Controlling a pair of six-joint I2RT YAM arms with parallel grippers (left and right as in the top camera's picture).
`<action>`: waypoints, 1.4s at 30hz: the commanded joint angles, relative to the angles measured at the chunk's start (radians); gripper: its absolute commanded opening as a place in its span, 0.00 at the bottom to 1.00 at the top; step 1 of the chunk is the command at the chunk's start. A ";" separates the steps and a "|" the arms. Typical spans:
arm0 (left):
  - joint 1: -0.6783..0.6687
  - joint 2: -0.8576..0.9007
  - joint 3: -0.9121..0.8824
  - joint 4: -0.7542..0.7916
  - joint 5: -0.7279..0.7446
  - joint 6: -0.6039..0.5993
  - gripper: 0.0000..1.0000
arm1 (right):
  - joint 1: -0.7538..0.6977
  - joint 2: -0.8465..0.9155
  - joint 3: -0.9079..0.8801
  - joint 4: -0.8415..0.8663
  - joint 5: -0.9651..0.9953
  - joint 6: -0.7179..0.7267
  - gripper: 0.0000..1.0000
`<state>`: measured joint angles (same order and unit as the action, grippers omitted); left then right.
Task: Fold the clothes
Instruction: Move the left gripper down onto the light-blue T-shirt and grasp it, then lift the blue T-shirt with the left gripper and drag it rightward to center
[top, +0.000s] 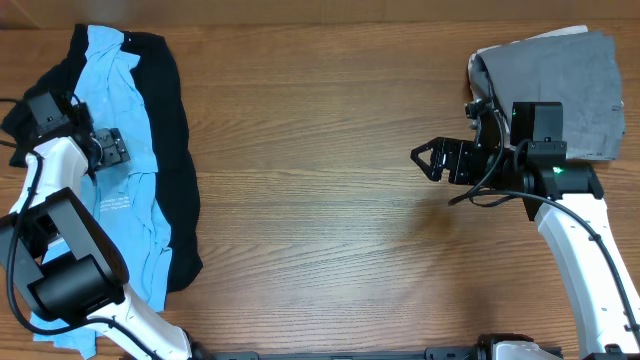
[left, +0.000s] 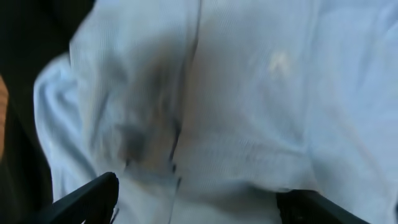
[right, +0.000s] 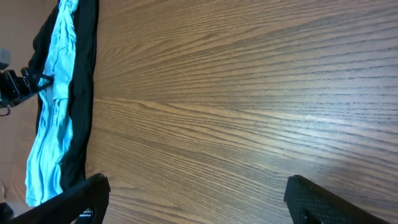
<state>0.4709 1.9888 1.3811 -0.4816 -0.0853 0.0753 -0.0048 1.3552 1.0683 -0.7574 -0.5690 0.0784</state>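
Clothes lie at both ends of the desk (top: 320, 200): a light blue T-shirt (top: 125, 120) crumpled over a black shirt (top: 172, 130) on the left, and a grey piece (top: 570, 80) at the far right. The left hand (top: 110, 150) hovers spread over the blue cloth; contact is unclear in the blurred wrist view. The right hand (top: 425, 160) hangs spread above bare desk, holding nothing. The left arm hides the T-shirt's near end; its long axis runs far to near.
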 joint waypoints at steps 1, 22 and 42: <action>-0.007 0.014 0.023 0.045 0.057 0.037 0.82 | 0.006 0.003 0.031 0.015 0.007 -0.004 0.94; -0.018 0.091 0.046 0.142 0.080 -0.075 0.41 | 0.006 0.003 0.031 0.042 0.006 0.000 0.93; -0.167 -0.178 0.220 -0.064 0.138 -0.143 0.04 | 0.004 0.002 0.044 0.064 0.006 0.000 0.61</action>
<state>0.3820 1.9743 1.4986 -0.5026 0.0303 -0.0357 -0.0048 1.3552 1.0683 -0.6956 -0.5678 0.0784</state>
